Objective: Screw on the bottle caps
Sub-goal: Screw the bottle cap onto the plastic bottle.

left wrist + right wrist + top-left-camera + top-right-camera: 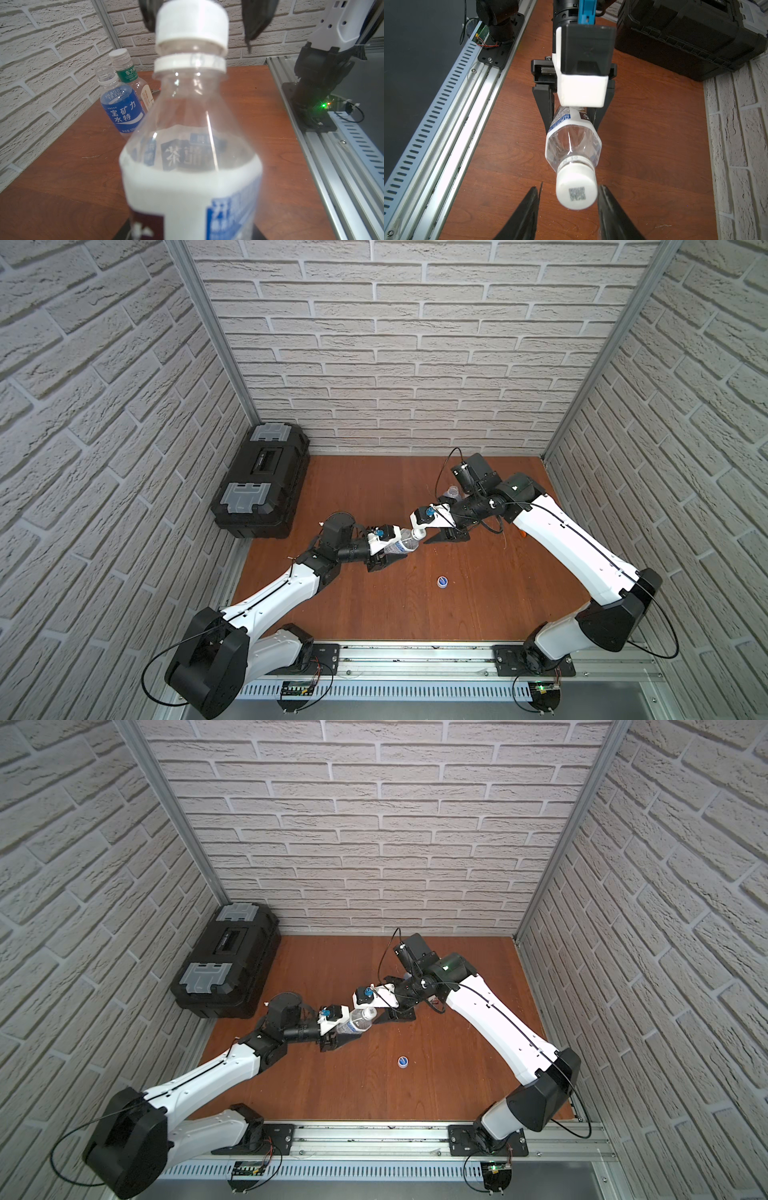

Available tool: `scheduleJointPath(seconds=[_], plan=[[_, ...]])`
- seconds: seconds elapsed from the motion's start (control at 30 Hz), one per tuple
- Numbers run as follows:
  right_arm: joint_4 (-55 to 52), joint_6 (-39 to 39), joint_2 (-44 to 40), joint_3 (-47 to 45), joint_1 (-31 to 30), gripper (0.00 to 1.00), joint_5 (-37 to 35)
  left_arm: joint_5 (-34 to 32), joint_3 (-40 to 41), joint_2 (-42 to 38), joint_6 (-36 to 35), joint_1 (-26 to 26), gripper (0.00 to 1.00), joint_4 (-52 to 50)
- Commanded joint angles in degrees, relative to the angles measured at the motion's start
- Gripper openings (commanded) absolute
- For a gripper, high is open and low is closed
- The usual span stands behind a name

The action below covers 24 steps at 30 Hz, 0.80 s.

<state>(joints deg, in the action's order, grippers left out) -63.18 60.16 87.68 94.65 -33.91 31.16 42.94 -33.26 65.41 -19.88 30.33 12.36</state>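
Clear plastic bottle (191,182) bears a smooth, round white cap (192,22).

toolbox (261,483) far left, blue cap (442,581) near centre

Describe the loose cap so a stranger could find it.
Start at the reddish-brown wooden tabletop. On bare wood near its middle lies a small round blue plastic cap. Among the caps, it alone is blue and on no bottle.

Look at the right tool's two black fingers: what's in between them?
The white cap on the white-labelled bottle held by the left tool. It sits between the fingers, a clear gap on one side, as the right wrist view shows.
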Motion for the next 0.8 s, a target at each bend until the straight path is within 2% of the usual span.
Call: scheduleJointPath(seconds=[0.0,0.33,0.4,0.43,0.53,0.63,0.77], plan=[[-2.0,1.2,1.1,1.9,0.1,0.46,2.2,0.9,-0.9,-0.9,-0.7,0.4,0.37,1.6],[-3.8,-0.1,3.6,3.2,0.1,0.31,3.9,0.5,-0.9,-1.7,-0.5,1.0,0.37,2.3],[-3.8,-2.6,5.0,3.3,0.1,0.20,4.3,-0.2,-0.8,-2.3,-0.5,1.3,0.37,3.2],[-3.6,-4.1,5.7,3.3,0.1,0.17,4.3,-0.9,-0.6,-2.7,-0.5,1.6,0.37,3.6],[-2.6,-11.0,8.2,3.0,0.1,0.14,4.6,-5.2,0.0,-4.2,-1.0,3.2,0.37,5.5],[-0.4,-21.2,9.9,2.1,0.1,0.14,5.8,-12.9,1.4,-5.9,-2.4,5.6,0.38,8.4],[14.1,-44.6,7.0,-5.4,0.0,0.16,7.1,-21.2,2.8,-7.0,-3.9,7.9,0.38,11.9]])
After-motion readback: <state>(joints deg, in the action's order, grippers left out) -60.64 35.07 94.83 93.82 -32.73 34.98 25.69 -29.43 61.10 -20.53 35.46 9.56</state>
